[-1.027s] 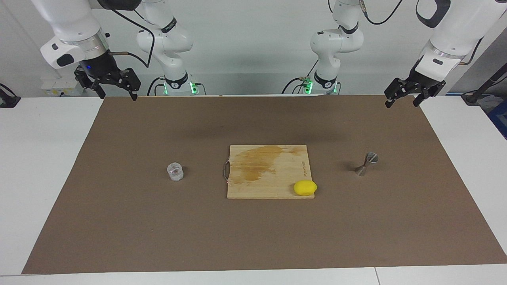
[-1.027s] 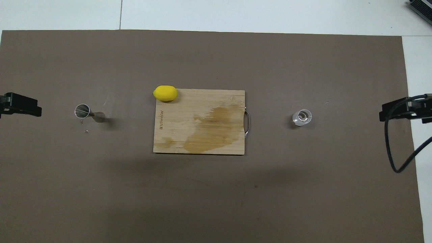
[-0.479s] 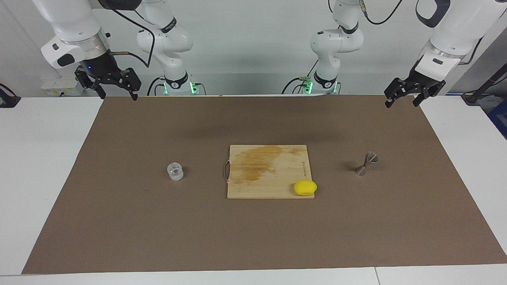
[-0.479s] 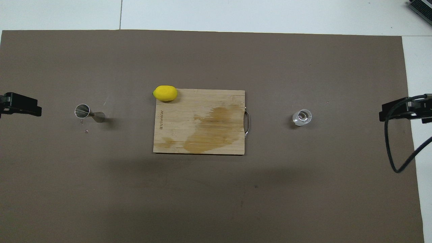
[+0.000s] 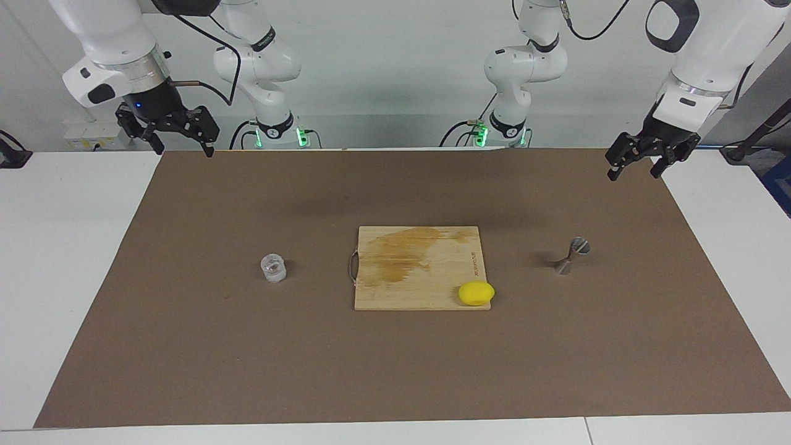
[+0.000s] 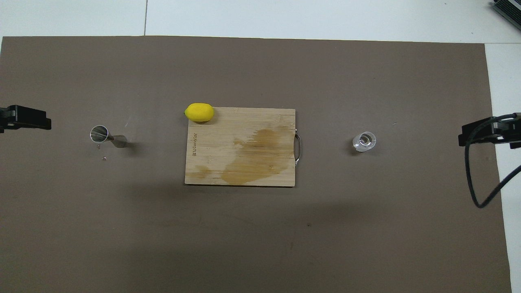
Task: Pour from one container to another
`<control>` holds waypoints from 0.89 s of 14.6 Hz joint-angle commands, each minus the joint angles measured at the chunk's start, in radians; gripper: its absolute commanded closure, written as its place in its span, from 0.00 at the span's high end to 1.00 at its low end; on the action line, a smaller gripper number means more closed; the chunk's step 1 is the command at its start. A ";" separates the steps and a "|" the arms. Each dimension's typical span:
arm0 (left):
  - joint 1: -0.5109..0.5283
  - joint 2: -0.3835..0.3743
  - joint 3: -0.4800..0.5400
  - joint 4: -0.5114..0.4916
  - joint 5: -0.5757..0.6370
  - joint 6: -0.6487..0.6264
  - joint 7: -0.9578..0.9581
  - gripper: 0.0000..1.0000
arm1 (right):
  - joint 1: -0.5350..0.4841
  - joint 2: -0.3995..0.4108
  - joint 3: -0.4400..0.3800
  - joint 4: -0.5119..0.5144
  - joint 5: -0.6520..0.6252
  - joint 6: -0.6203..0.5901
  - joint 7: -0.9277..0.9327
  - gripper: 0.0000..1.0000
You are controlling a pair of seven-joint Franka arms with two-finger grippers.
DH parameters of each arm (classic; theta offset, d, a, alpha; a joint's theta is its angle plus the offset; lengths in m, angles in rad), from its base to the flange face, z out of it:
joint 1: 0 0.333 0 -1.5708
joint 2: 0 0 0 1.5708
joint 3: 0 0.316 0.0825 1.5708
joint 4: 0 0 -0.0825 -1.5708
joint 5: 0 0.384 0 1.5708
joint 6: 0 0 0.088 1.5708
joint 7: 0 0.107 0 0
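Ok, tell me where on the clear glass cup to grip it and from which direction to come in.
Grip the glass cup around its straight side wall, about mid-height, coming in level from the right arm's end of the table with the right gripper. It stands upright with its mouth open, so a side hold probably keeps the rim clear for tipping toward the jigger. The mat around it is bare there.

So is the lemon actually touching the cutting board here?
Touching. In the facing view the lemon rests on a corner of the cutting board, overlapping its edge with no gap; the overhead view agrees.
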 commanded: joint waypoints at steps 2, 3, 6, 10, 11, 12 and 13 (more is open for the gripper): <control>0.006 -0.067 -0.004 -0.122 0.013 0.118 -0.012 1.00 | -0.015 -0.014 0.005 -0.018 0.017 0.003 0.147 1.00; 0.004 -0.070 -0.004 -0.145 0.013 0.129 -0.012 1.00 | -0.016 -0.017 0.005 -0.032 0.030 0.007 0.198 1.00; 0.000 -0.079 -0.006 -0.152 0.013 0.115 -0.003 1.00 | -0.038 -0.031 -0.001 -0.072 0.154 0.038 0.361 1.00; -0.005 -0.076 -0.006 -0.150 0.015 0.129 0.007 1.00 | -0.094 -0.022 -0.004 -0.150 0.330 0.111 0.577 1.00; -0.005 -0.078 -0.006 -0.153 0.015 0.124 0.004 1.00 | -0.116 -0.014 -0.004 -0.157 0.379 0.122 0.607 1.00; -0.003 -0.078 -0.006 -0.153 0.015 0.120 0.005 1.00 | -0.124 -0.013 -0.004 -0.169 0.407 0.130 0.627 1.00; 0.000 -0.078 -0.006 -0.153 0.015 0.123 0.007 1.00 | -0.134 -0.010 -0.004 -0.183 0.442 0.128 0.638 1.00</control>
